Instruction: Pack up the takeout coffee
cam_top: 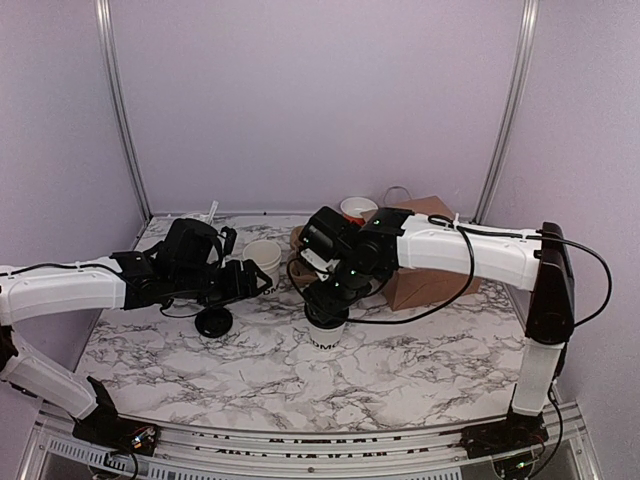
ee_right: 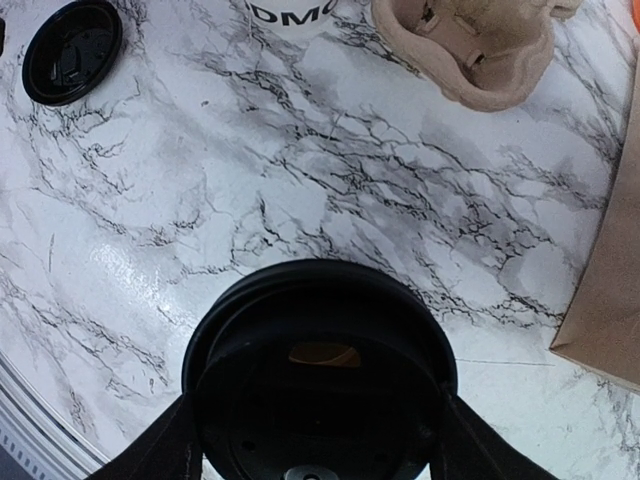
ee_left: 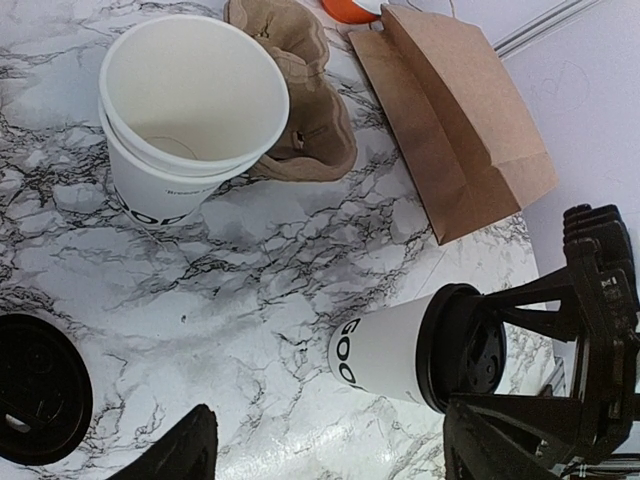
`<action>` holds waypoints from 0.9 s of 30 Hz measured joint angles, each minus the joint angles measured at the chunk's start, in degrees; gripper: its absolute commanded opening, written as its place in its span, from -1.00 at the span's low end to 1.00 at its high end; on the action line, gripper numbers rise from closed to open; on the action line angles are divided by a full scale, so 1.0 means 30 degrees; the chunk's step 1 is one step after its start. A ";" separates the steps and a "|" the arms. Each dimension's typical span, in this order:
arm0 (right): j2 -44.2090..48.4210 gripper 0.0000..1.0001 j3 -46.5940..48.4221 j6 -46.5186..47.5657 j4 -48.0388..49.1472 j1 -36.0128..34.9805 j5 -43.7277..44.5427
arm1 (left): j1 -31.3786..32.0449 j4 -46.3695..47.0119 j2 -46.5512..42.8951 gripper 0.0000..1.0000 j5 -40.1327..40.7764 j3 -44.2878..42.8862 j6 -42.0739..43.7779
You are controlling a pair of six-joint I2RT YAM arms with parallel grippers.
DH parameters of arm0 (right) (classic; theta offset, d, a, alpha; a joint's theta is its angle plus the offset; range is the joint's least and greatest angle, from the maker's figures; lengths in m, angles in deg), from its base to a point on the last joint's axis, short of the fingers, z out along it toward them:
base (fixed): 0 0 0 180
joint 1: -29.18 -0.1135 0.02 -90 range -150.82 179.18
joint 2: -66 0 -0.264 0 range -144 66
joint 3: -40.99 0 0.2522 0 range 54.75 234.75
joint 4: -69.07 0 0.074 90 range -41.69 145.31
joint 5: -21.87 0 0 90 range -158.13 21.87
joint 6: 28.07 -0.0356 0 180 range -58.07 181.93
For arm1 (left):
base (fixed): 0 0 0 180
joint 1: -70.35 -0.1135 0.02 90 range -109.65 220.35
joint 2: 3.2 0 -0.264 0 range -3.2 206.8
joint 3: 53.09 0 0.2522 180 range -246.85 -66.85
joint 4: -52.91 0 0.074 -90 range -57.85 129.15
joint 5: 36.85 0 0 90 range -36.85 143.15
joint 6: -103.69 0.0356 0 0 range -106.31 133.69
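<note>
At the centre of the marble table [cam_top: 430,350], the takeout coffee [cam_top: 326,336] stands upright with its black lid on, near the brown pulp tray [ee_left: 305,110]. Your right gripper [ee_right: 316,435] sits over it from above. Its fingers [ee_right: 165,445] flank the lid and appear to press its rim on both sides, so read this as a grasp on the cup's top, though the contact is partly hidden. Your left gripper [ee_left: 335,455] hangs spread and holds nothing, near two nested open white cups [ee_left: 190,100]. A loose black lid [ee_left: 35,388] lies flat on the marble beside them. The brown paper bag [ee_left: 460,130] sits behind the right arm, beside the tray
</note>
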 measured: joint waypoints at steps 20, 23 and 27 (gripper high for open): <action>-0.0044 0.42 0.0350 -0.0007 -0.0299 0.0029 0.0044 | 0.0000 0.0131 -0.0240 0.57 -0.0015 0.0138 -0.0007; -0.0044 0.42 0.0350 -0.0007 -0.0306 0.0044 0.0087 | 0.0000 0.0138 -0.0240 0.57 -0.0022 0.0138 -0.0015; -0.0044 0.42 0.0357 -0.0007 -0.0313 0.0124 0.0087 | 0.0000 0.0153 -0.0240 0.56 -0.0058 0.0138 -0.0022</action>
